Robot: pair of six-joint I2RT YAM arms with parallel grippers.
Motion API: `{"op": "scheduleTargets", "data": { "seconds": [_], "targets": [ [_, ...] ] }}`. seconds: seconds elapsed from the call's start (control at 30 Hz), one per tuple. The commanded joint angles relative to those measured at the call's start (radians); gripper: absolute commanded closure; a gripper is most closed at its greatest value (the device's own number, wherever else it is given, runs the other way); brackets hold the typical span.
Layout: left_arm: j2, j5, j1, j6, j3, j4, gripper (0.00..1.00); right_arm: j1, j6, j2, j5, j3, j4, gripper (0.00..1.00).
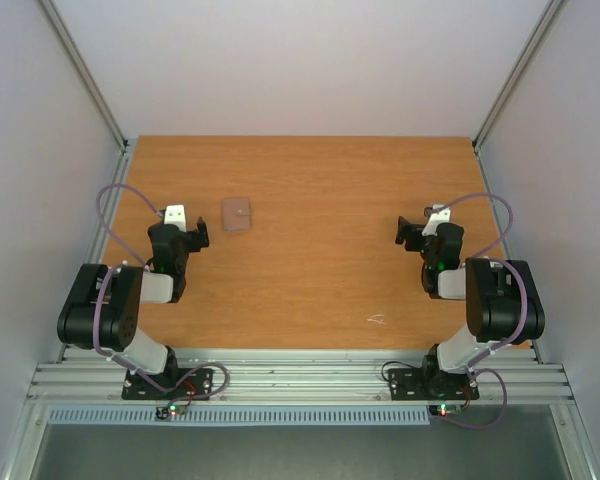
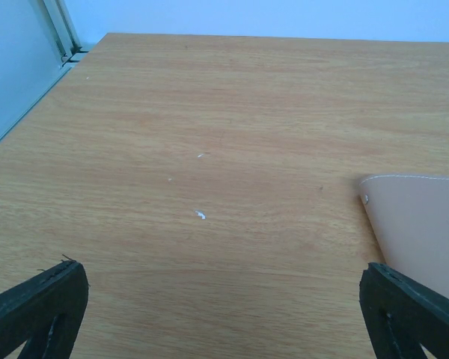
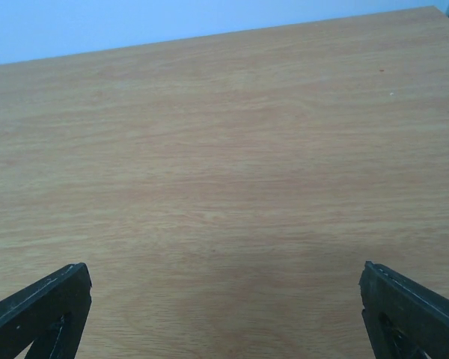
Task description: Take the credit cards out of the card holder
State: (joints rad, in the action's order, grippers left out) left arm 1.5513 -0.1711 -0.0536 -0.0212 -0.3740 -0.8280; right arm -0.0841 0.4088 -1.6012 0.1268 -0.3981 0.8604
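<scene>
The wooden table [image 1: 320, 270] was boxed in by pale walls at 9, 12 and 3 o'clock, with a ribbed metal rail along the 6 o'clock edge where both arm bases were bolted. Nothing stood between either claw and the card holder [image 1: 237, 214], which lay flat and closed, taupe side up, at about 10 o'clock from the table's middle. It sat at roughly 2 o'clock from the left gripper [image 1: 194, 233], near it but not touching. In the left wrist view the card holder [image 2: 423, 232] entered at 4 o'clock, just beyond the right-hand fingertip, showing a stitched edge and a round snap. With the holder shut, no card could be seen. The left gripper [image 2: 221, 273] had its jaws spread wide and held nothing. The right gripper [image 1: 410, 232], well apart at 3 o'clock, was likewise spread wide over bare wood in its own view [image 3: 224, 273]. Counted: one card holder, two arms, two claws with two black fingers each, one purple cable looping off each arm, and a few tiny white specks [image 2: 200, 215] on the wood.
</scene>
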Motion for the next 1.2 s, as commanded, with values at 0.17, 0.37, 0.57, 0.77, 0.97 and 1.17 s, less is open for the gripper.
{"op": "scheduleTargets", "data": {
  "seconds": [0.17, 0.37, 0.57, 0.77, 0.97, 1.17],
  "targets": [
    [-0.04, 0.197, 0.004, 0.099, 0.002, -0.086, 0.01, 0.014, 0.036, 0.011, -0.03, -0.03, -0.037, 0.01],
    [-0.267, 0.347, -0.002, 0.128, -0.164, 0.375, 0.01, 0.011, -0.001, 0.168, -0.107, -0.116, -0.323, 0.02],
    [-0.185, 0.572, -0.002, -0.1, -0.484, 0.986, 0.01, -0.017, -0.15, 0.328, 0.01, -0.31, -0.528, 0.02],
    [0.067, 0.599, 0.039, -0.269, -0.762, 1.416, 0.01, 0.016, -0.261, 0.244, 0.17, -0.615, -0.947, 0.02],
    [0.38, 0.664, 0.062, -0.285, -1.095, 1.758, 0.07, 0.11, -0.19, 0.24, 0.23, -0.68, -1.024, 0.01],
    [0.511, 0.595, 0.058, -0.327, -1.172, 1.739, 0.19, 0.118, -0.164, 0.268, 0.253, -0.683, -1.07, 0.02]
  ]
}}
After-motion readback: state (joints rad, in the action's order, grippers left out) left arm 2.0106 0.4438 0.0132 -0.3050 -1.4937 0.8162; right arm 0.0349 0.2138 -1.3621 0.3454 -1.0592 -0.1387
